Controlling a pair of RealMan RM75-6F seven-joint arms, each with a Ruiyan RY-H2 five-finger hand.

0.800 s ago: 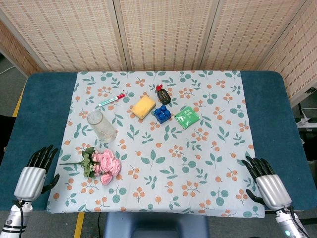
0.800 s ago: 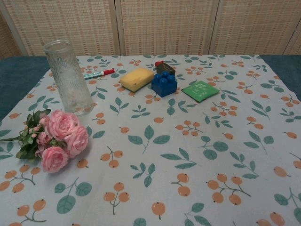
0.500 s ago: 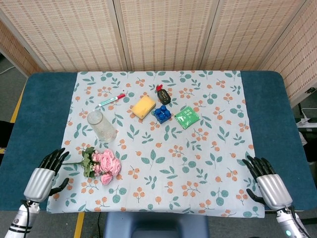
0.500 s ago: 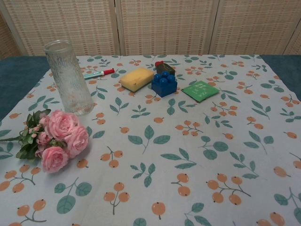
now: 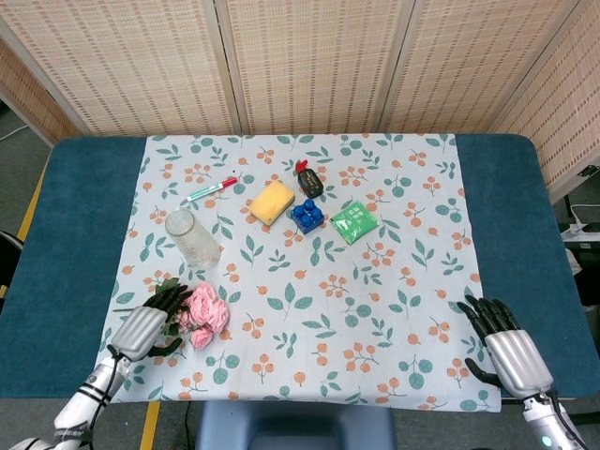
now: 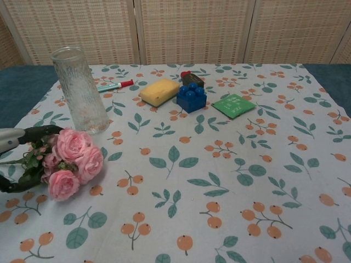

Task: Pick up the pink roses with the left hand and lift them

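No legible text, label or number on any object.

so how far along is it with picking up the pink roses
Reach done: the left hand is at the pink roses, fingers bracketing the leafy stem end. In hand: closing the grasp; a firm grip isn't evident. Left: the lift, since the bouquet lies flat on the tablecloth. The right hand rests idle at the table edge.

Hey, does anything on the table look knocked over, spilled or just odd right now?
Nothing stands out. The clear ribbed glass stands upright, and the bunch of pink roses lies on its side on the floral tablecloth, as a loose bouquet would, with the left hand around its stems.
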